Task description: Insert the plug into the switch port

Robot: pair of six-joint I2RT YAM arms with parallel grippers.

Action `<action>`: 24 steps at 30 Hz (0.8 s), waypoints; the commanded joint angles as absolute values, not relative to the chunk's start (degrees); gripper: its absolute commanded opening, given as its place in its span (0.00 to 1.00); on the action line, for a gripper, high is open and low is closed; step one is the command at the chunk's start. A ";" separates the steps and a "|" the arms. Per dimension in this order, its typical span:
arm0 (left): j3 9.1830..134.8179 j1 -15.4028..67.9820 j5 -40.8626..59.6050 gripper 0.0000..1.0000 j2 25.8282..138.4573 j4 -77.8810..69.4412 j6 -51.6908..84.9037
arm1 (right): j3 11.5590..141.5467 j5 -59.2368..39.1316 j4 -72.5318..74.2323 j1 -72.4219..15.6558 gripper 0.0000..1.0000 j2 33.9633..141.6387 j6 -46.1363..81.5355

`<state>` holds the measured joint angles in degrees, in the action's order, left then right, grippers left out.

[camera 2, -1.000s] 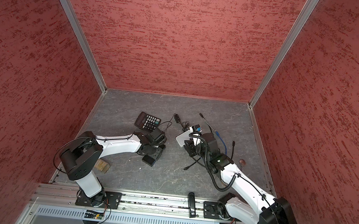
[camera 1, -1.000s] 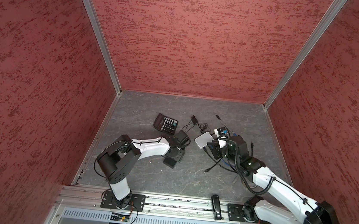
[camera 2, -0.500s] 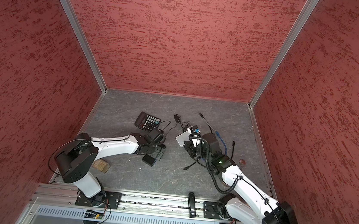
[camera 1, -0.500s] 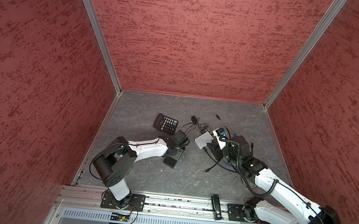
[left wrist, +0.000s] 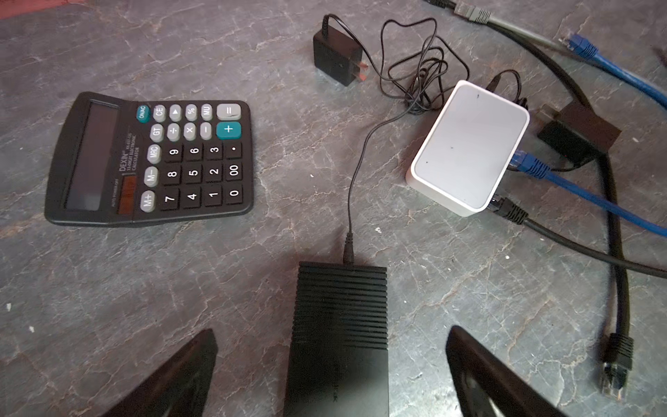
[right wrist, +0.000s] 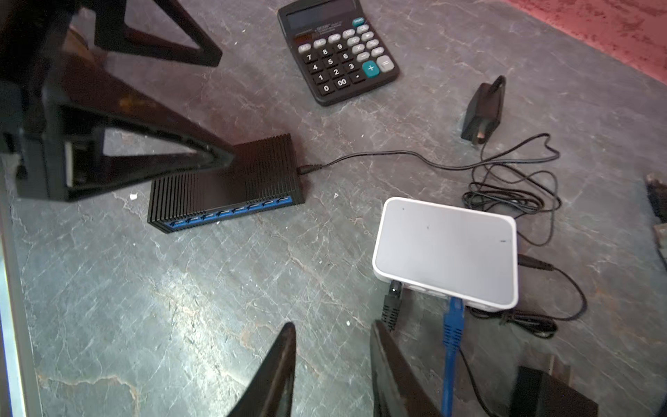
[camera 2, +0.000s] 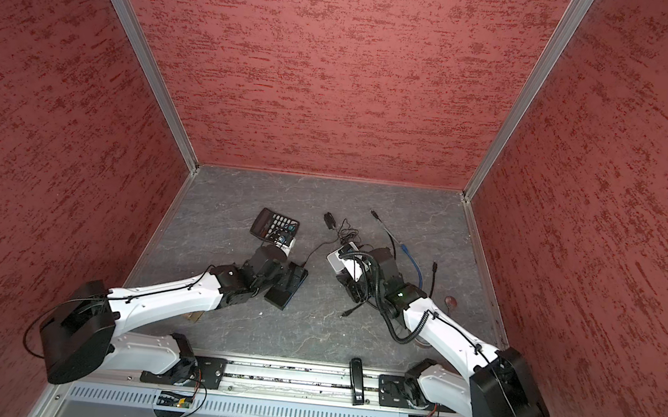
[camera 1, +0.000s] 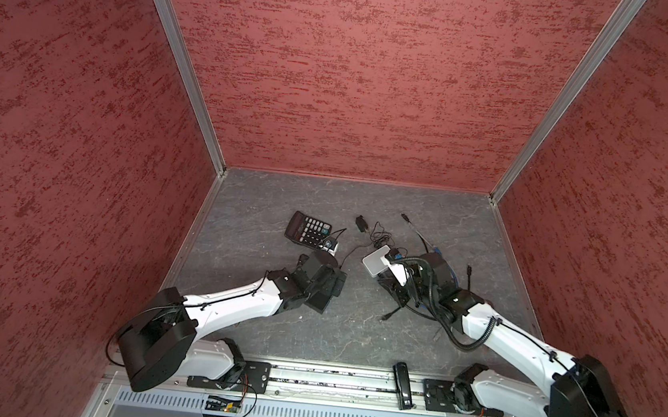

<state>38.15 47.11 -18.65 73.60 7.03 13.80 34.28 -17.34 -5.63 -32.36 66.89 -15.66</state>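
Left wrist view: the plug (left wrist: 617,364) lies loose on the grey table (left wrist: 108,289) at the end of its own cord (left wrist: 615,224), with nothing holding it. In a top view the plug (camera 1: 386,316) sits in the lower middle of the frame, between the two arms. To its left there lies the switch (camera 2: 282,294), a black ribbed box with a row of blue ports down one long side. The left gripper (left wrist: 332,330) straddles the switch, jaws spread wide and clear of both sides. The right gripper (right wrist: 332,324) has its jaws partly apart with only bare table between them. It is near a white box (right wrist: 445,252) that has a black cable (right wrist: 391,307) and a blue cable (right wrist: 451,335) plugged in. A calculator (left wrist: 151,159) lies farther off, toward the upper left of the top views. Two slips look likely. The right gripper could close on the seated black cable instead of the loose plug and drag the white box. Or the unclamped switch could slide away when the plug is pushed at a port. The plug's long axis follows its cord, with the tip toward the lower left of the top views. That is roughly along the switch's length, not at the ports, so it would need turning. Which way its latch faces is too small to tell.
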 commanded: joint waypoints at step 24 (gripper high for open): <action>29.44 52.29 -20.06 1.00 65.00 -5.87 10.25 | 29.88 -12.87 -16.56 -32.06 0.37 67.47 -50.00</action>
